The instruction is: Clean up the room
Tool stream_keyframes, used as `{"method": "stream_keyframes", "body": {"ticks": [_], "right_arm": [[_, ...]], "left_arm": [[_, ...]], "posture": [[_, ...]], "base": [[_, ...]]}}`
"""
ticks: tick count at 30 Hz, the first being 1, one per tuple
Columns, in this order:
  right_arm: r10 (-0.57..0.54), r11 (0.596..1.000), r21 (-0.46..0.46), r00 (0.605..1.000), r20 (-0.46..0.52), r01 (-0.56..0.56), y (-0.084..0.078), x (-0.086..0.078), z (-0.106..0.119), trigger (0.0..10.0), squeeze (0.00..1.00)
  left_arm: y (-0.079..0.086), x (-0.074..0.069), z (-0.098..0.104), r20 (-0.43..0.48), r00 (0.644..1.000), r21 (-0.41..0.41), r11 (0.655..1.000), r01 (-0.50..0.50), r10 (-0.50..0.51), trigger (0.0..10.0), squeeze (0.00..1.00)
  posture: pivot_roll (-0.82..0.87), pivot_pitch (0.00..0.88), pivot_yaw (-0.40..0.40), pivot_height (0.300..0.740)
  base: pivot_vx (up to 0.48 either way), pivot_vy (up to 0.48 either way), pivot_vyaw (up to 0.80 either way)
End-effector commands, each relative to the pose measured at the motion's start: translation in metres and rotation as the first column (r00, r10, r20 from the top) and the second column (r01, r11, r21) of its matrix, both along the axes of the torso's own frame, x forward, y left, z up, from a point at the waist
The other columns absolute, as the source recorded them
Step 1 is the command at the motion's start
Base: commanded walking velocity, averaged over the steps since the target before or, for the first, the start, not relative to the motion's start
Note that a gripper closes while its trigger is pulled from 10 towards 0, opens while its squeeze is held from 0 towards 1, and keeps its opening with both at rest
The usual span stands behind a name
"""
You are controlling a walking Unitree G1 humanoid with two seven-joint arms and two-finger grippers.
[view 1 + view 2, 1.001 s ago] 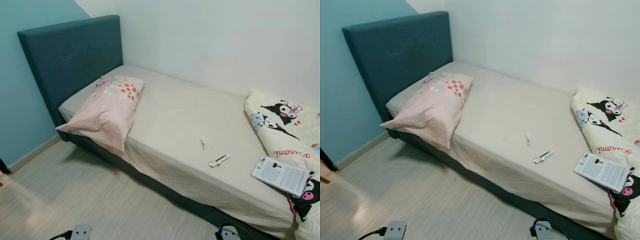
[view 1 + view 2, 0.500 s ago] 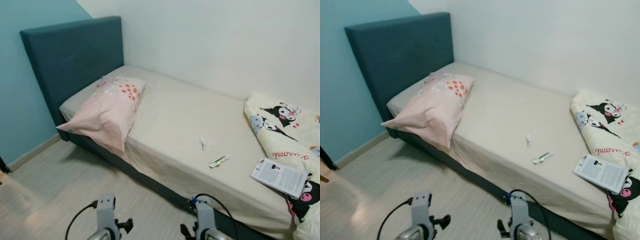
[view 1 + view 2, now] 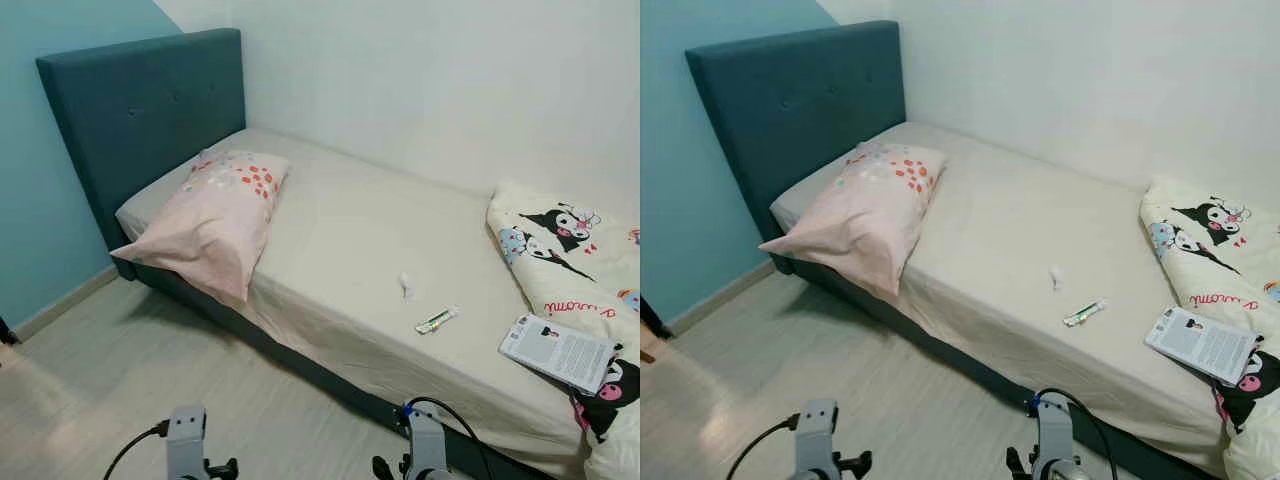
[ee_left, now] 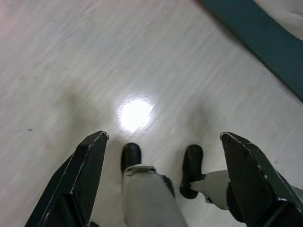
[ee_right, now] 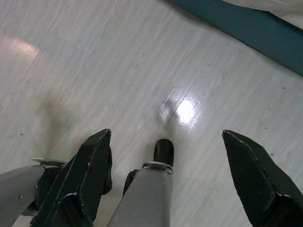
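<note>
Our arms have risen higher since half a second ago. From the head, the small green-and-white tube (image 3: pixel 438 320) lies mid-mattress: light, slippery, best pinched across its middle. Wrist views: left gripper (image 4: pixel 161 142) and right gripper (image 5: pixel 165 139) gape wide, empty, above pale floor (image 5: pixel 118 71).

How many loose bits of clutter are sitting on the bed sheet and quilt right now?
3: a crumpled white scrap mid-mattress, a small tube just beside it toward the bed's edge, and a booklet lying on the cartoon quilt. More may hide under the quilt.

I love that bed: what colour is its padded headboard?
Dark teal-blue, with button tufts; the headboard shows best in the left eye view.
</note>
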State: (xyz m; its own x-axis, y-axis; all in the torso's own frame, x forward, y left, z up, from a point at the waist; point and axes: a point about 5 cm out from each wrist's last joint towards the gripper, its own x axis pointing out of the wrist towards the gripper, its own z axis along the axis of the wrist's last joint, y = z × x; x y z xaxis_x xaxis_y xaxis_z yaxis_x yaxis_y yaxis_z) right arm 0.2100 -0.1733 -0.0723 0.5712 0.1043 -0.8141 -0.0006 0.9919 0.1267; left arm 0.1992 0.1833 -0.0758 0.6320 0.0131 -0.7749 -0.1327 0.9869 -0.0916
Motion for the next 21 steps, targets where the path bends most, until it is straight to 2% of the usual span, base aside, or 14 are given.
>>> {"method": "stream_keyframes", "body": {"ticks": [1,4,5,7,8,10,11,12,16,20,21], "right_arm": [[-0.010,1.000,-0.008,1.000,-0.010,0.010,-0.003,-0.002,-0.001,10.0,0.00],[-0.045,0.997,-0.069,0.999,-0.021,0.044,-0.016,-0.006,-0.002,10.0,0.00],[-0.045,0.997,-0.069,0.999,-0.021,0.044,-0.016,-0.006,-0.002,10.0,0.00],[-0.024,0.993,-0.120,1.000,-0.019,0.022,-0.029,-0.008,-0.001,10.0,0.00],[-0.024,0.993,-0.120,1.000,-0.019,0.022,-0.029,-0.008,-0.001,10.0,0.00],[-0.017,0.985,-0.171,0.999,-0.042,0.010,-0.044,-0.015,-0.002,10.0,0.00],[-0.017,0.985,-0.171,0.999,-0.042,0.010,-0.044,-0.015,-0.002,10.0,0.00],[-0.024,0.981,-0.196,0.998,-0.058,0.012,-0.054,-0.021,-0.003,10.0,0.00],[-0.027,0.970,-0.242,0.996,-0.090,0.005,-0.068,-0.032,-0.005,10.0,0.00],[-0.018,0.968,-0.253,0.995,-0.100,-0.008,-0.069,-0.036,-0.006,10.0,0.00],[0.008,0.967,-0.254,0.993,-0.115,-0.037,-0.066,-0.041,-0.009,10.0,0.00]], "left_arm": [[0.006,-0.010,-0.005,-0.037,0.999,0.032,0.999,0.007,-0.006,10.0,0.00],[0.030,-0.027,-0.009,-0.086,0.996,0.105,0.994,0.007,0.002,10.0,0.00],[0.030,-0.027,-0.009,-0.086,0.996,0.105,0.994,0.007,0.002,10.0,0.00],[0.049,-0.034,-0.008,-0.095,0.995,0.142,0.990,-0.010,0.024,10.0,0.00],[0.049,-0.034,-0.008,-0.095,0.995,0.142,0.990,-0.010,0.024,10.0,0.00],[0.066,-0.042,-0.007,-0.099,0.994,0.170,0.985,-0.030,0.047,10.0,0.00],[0.066,-0.042,-0.007,-0.099,0.994,0.170,0.985,-0.030,0.047,10.0,0.00],[0.075,-0.048,-0.006,-0.106,0.992,0.182,0.982,-0.049,0.070,10.0,0.00],[0.082,-0.058,-0.008,-0.126,0.987,0.197,0.978,-0.071,0.097,10.0,0.00],[0.082,-0.059,-0.008,-0.126,0.987,0.196,0.977,-0.078,0.104,10.0,0.00],[0.077,-0.058,-0.009,-0.110,0.986,0.166,0.980,-0.108,0.127,10.0,0.00]], "posture": [[0.00,0.000,-0.075,0.740],[0.00,0.000,-0.070,0.740],[0.00,0.000,-0.070,0.740],[0.00,0.000,-0.070,0.740],[0.00,0.000,-0.070,0.740],[0.00,0.000,-0.067,0.740],[0.00,0.000,-0.067,0.740],[0.00,0.000,-0.066,0.740],[0.00,0.000,-0.068,0.740],[0.00,0.000,-0.068,0.740],[-0.01,0.000,-0.064,0.740]], "base": [[0.000,0.000,-0.80],[0.000,0.000,-0.78],[0.000,0.000,-0.74],[0.000,0.000,0.00],[0.000,0.000,0.00],[0.000,0.000,0.00],[0.000,0.000,0.00],[0.000,0.000,0.00],[0.000,0.000,0.00],[0.000,0.000,0.00],[0.000,0.000,0.00]]}}
